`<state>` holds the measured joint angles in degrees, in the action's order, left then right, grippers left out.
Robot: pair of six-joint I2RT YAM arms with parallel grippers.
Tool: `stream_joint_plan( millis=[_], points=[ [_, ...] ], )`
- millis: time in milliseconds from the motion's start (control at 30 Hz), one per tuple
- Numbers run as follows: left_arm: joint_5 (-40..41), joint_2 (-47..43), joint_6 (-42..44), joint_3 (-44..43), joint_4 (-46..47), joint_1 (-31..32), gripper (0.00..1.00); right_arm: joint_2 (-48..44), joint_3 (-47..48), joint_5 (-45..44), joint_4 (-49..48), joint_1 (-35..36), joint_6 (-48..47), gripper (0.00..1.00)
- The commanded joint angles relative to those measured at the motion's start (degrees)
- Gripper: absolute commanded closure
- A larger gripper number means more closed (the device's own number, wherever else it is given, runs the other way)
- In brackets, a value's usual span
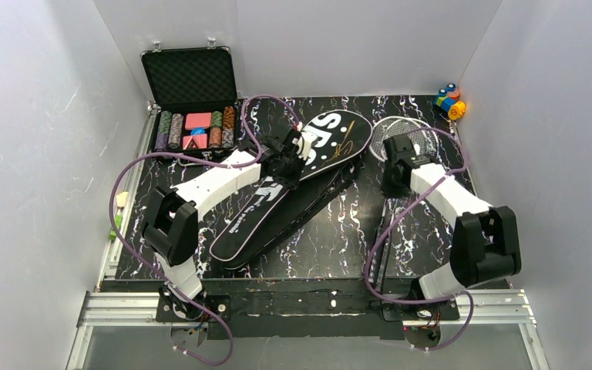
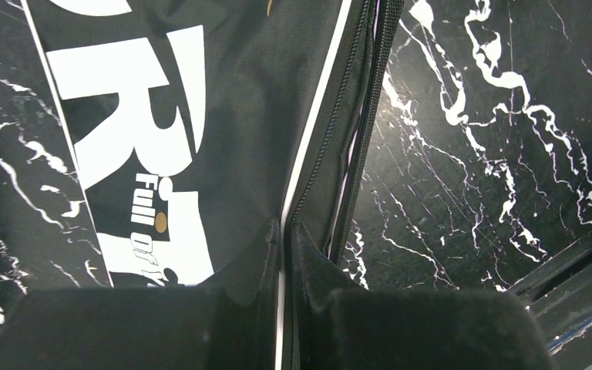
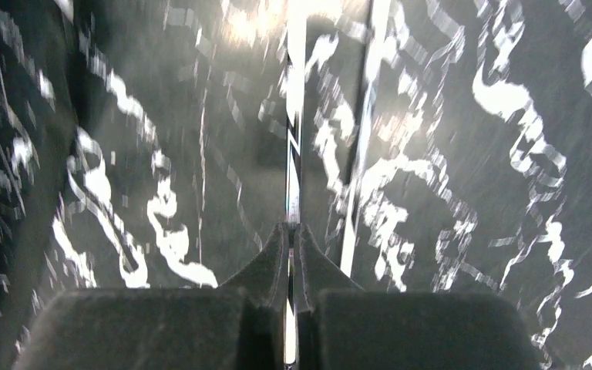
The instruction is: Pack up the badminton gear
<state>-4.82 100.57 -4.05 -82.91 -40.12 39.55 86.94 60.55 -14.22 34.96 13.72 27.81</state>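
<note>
Black racket-shaped bag (image 1: 331, 139) lies diagonal, head far-right; we see left gripper (image 2: 285, 231) clamped on its edge, right gripper (image 3: 294, 231) pinching silver-framed racket (image 1: 415, 132) shaft.

Bright even light; right-wrist motion blur

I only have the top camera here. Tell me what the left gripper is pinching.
Observer: In its wrist view the left gripper is shut on the white-piped edge of the black bag.
Operator: Report the right one.
Observer: Its wrist view, though blurred, shows the right gripper shut on a thin racket shaft running straight ahead.
Operator: Describe the zipper by the left grip.
Observer: Beside that grip the zipper shows two tracks with a gap between them.
</note>
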Motion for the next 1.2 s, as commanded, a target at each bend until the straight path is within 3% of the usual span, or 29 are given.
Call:
stream_joint_plan(
  millis=[0, 200, 433, 700, 1000, 1167],
  points=[
    [0.64, -1.56, 0.17, -4.34, 0.28, -2.54, 1.00, -8.34, -5.05, -3.99, 5.51, 6.87, 4.40, 0.99],
    [2.21, 2.18, 0.56, -9.00, 0.87, -2.57, 1.00, -19.88, -9.42, -5.19, 12.77, 9.97, 7.83, 0.99],
    [2.59, 8.00, 0.01, -12.96, 1.06, -2.62, 1.00, -29.61, -7.94, -5.27, 22.43, 12.83, 10.72, 0.99],
    [3.83, 12.67, 1.15, -15.73, 2.20, -2.61, 1.00, -36.24, -5.19, -5.06, 30.55, 22.50, 16.33, 0.99],
    [2.50, 14.45, 0.79, -17.24, 2.25, -2.56, 1.00, -29.72, -1.15, -9.40, 33.02, 42.97, 26.22, 0.99],
    [2.20, 14.21, 1.07, -16.91, 1.89, -2.58, 1.00, -24.22, 2.36, -12.84, 33.60, 50.24, 28.29, 0.99]
  ],
)
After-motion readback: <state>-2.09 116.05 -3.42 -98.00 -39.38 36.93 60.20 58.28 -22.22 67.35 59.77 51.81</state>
